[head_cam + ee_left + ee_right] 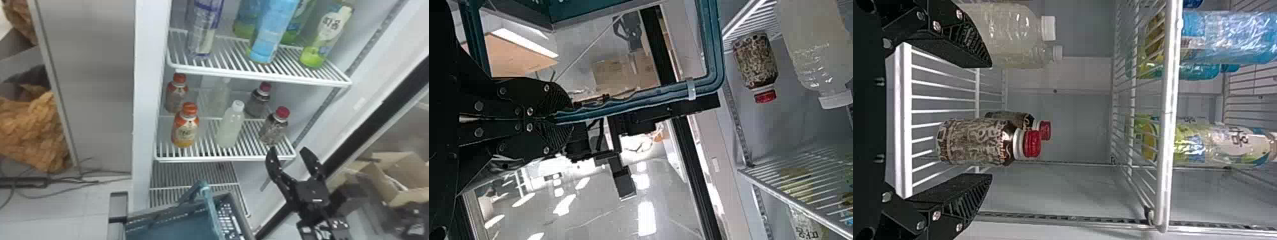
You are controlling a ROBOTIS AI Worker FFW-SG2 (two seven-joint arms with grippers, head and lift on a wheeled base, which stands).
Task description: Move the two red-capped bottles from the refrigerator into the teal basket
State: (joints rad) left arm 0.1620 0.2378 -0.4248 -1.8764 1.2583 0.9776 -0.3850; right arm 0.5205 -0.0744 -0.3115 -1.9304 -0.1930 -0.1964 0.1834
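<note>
Head view — red-capped bottles — upright, cap-end up.

In my head view, pale, fairly even light filled the refrigerator and whitened the rim of the upper shelf, while the bottom shelf lay in greyer shade. In my left wrist view, harsh white glare broke across the floor in patches, and my left gripper looked nearly black against it. In my right wrist view, softer light left small highlights on the blue bottle and on my right gripper's screws.
</note>
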